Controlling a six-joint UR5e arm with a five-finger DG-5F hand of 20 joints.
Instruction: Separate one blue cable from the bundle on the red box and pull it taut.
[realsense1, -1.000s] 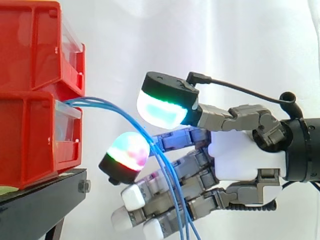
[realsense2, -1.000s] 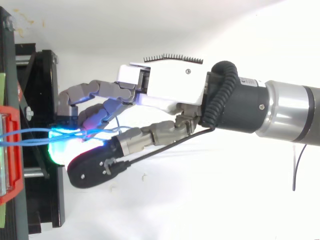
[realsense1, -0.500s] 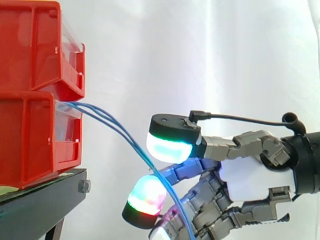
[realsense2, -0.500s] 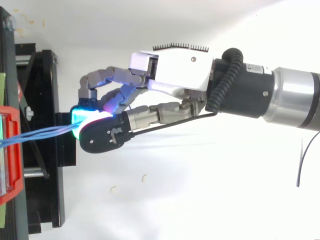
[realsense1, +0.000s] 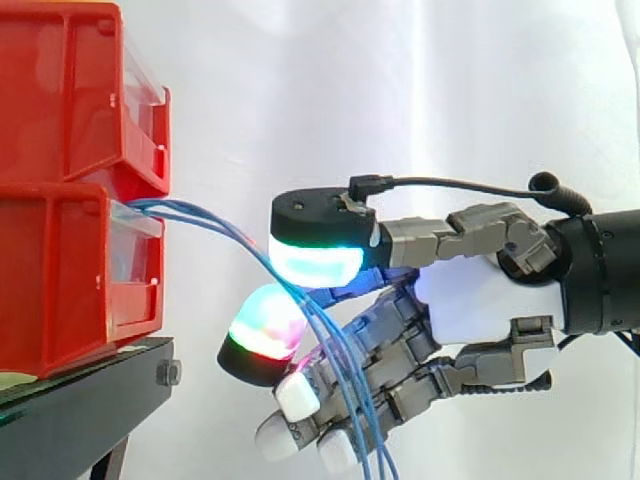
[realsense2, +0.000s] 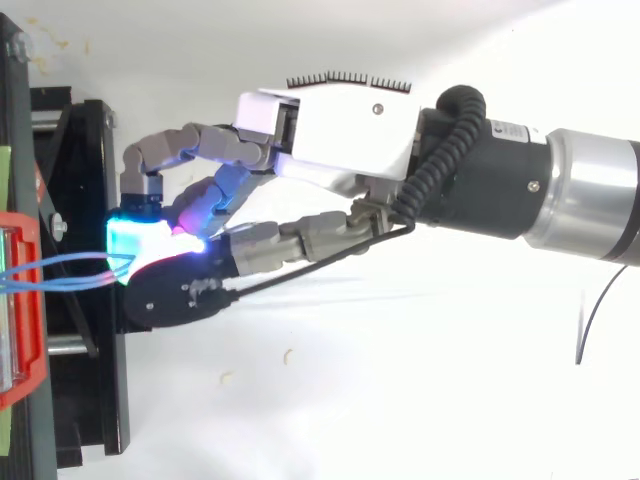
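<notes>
A bundle of thin blue cables (realsense1: 215, 225) leaves the front of the lower red bin (realsense1: 60, 270), arcs right and drops down through my hand (realsense1: 480, 310). The strands run between the thumb's green-cyan pad (realsense1: 315, 262) and a finger's red-green pad (realsense1: 262, 325), which close on them. The other fingers curl below, with the strands hanging across them. From above, the hand (realsense2: 340, 130) reaches left to the stand, and the cables (realsense2: 60, 265) bow slackly from the bin's edge (realsense2: 25, 380) to the glowing pads.
A second red bin (realsense1: 70, 90) is stacked on the lower one. Both rest on a black stand (realsense1: 90, 385) whose frame (realsense2: 85, 150) lies under the fingertips. A white curtain hangs behind, and a white surface lies below the arm.
The hand dropped and drew away from the bins, straightening the cables, then rose and came back toward the bin. The strands now bow loosely again.
</notes>
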